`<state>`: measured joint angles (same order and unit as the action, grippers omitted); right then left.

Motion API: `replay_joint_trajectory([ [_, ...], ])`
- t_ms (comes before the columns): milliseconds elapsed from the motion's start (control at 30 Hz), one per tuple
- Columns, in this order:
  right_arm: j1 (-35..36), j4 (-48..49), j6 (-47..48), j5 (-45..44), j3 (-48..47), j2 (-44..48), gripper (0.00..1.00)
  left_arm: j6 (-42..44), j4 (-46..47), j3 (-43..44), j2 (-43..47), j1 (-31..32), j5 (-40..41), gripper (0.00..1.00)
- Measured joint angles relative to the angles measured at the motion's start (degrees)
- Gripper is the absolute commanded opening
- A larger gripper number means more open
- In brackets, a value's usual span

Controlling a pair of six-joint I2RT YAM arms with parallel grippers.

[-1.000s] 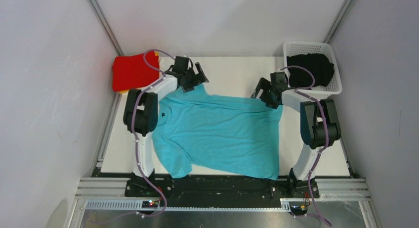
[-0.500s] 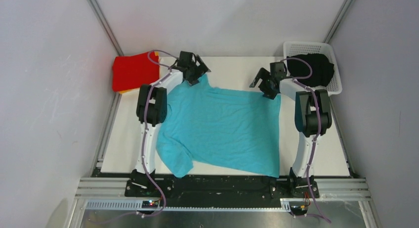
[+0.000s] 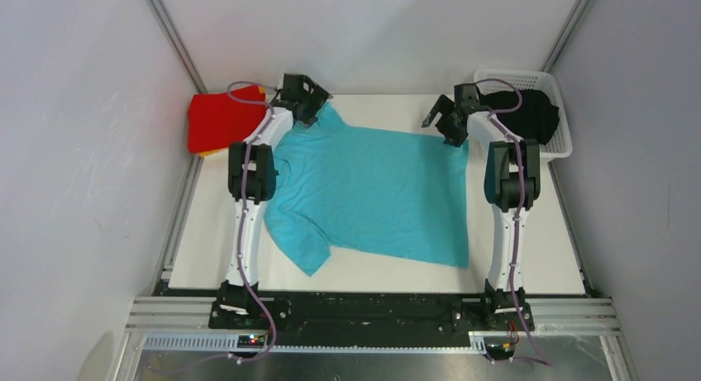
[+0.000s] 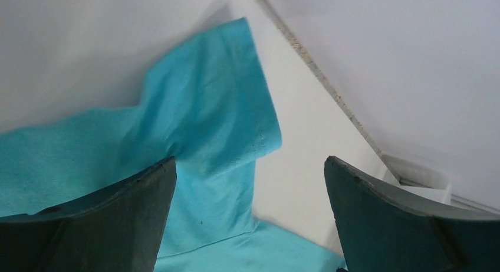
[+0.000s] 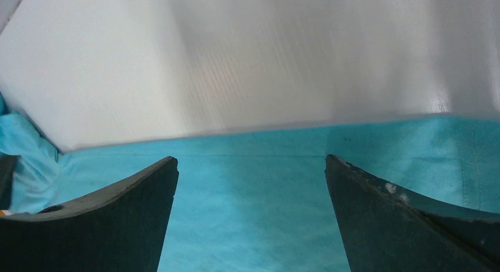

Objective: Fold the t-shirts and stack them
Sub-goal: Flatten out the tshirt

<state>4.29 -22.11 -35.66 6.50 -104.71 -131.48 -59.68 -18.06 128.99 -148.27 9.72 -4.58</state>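
Note:
A turquoise-blue t-shirt (image 3: 372, 191) lies spread flat on the white table, collar side to the left. My left gripper (image 3: 317, 102) is open and empty over its far left sleeve (image 4: 206, 107), with the jaws (image 4: 250, 166) wide apart. My right gripper (image 3: 442, 126) is open and empty just above the shirt's far right hem (image 5: 253, 183), fingers spread (image 5: 250, 166). A folded red t-shirt (image 3: 216, 121) lies at the far left corner on an orange one (image 3: 207, 152). A black t-shirt (image 3: 521, 115) sits in the basket.
A white lattice basket (image 3: 517, 73) stands at the far right corner, right beside my right arm. Grey walls close in the table on three sides. Bare white table (image 3: 388, 108) shows beyond the shirt and along the near edge (image 3: 380, 273).
Both arms have reached toward the far edge. The turquoise shirt has slid away from the near edge with them and now lies flatter and more stretched out.

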Motion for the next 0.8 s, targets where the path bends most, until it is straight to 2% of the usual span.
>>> replay_joint_trajectory([
  [200,1.2,-1.8,3.9,-0.5,-1.6,0.7,0.99,5.4,-0.4,3.4,1.0,0.5,-1.6,1.00],
  [300,2.9,-2.1,5.9,-2.1,1.9,5.7,0.99,10.3,-0.6,-1.4,6.5,1.4,-2.8,1.00],
  [367,4.4,-1.3,6.6,-2.7,7.8,12.2,0.99,13.9,-0.2,-10.7,14.6,2.6,-3.1,1.00],
  [433,6.1,1.5,6.8,-3.3,17.7,22.0,0.99,17.2,0.0,-22.5,25.0,4.4,-1.4,1.00],
  [533,9.2,3.3,6.5,-5.6,32.6,38.3,0.99,21.3,0.2,-43.1,45.7,8.9,4.3,1.00],
  [667,12.1,3.8,5.1,-9.4,46.7,54.4,0.99,22.8,1.5,-64.7,69.0,17.0,12.8,1.00],
  [733,12.9,2.8,3.9,-11.0,53.2,60.6,0.99,22.7,0.8,-74.2,76.7,21.1,16.1,1.00],
  [800,13.2,0.9,2.8,-12.6,58.5,65.4,1.00,22.4,-1.0,-81.6,80.3,24.3,18.4,1.00],
])
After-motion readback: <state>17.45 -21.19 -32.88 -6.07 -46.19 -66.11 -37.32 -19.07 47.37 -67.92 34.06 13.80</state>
